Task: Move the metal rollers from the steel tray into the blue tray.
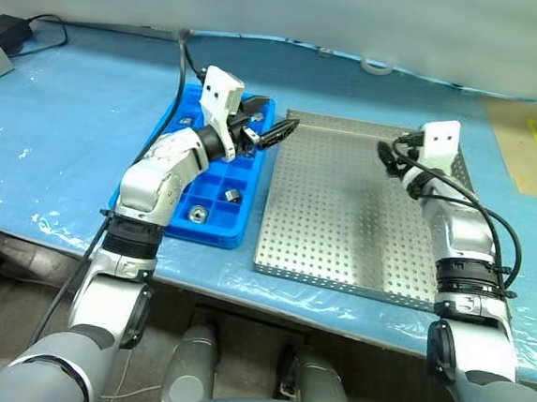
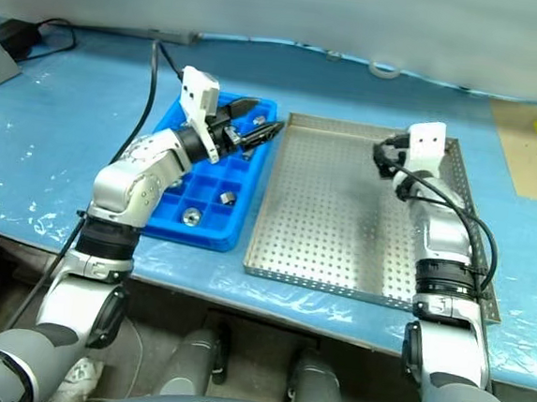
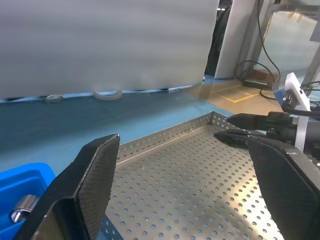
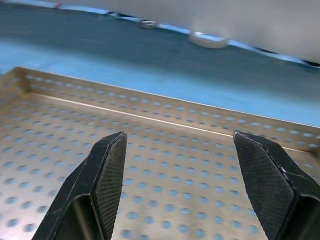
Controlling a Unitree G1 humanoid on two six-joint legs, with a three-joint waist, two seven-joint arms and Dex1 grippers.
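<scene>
Left eye view shows the left gripper (image 1: 276, 131) hanging above the gap between the blue tray (image 1: 242, 229) and the steel tray (image 1: 342, 217), its two black fingers spread apart with nothing between them. The blue tray lies just below and behind this gripper, along the arm's side, and its long edge runs close beside the steel tray. Two metal rollers (image 1: 232, 195) sit in the blue tray's near compartments, well back from the fingertips: one in the open by the tray's right side, another (image 1: 197, 214) in the row nearest the table's front. A further roller (image 3: 20, 208) shows in the left wrist view, lying in a blue compartment just beside the gripper's own finger (image 3: 92, 185).

The right gripper (image 4: 175, 165) is over the far right part of the steel tray, also released, its fingers wide apart and empty. In the right wrist view the perforated floor spreads beneath and ahead of the fingers, and the tray's far wall runs across just beyond them. The left wrist view also catches the right gripper (image 3: 240, 127) across the tray, near its far corner.

The visible floor of the steel tray carries no rollers. Both trays rest on a table covered in blue sheeting (image 1: 68, 127).
</scene>
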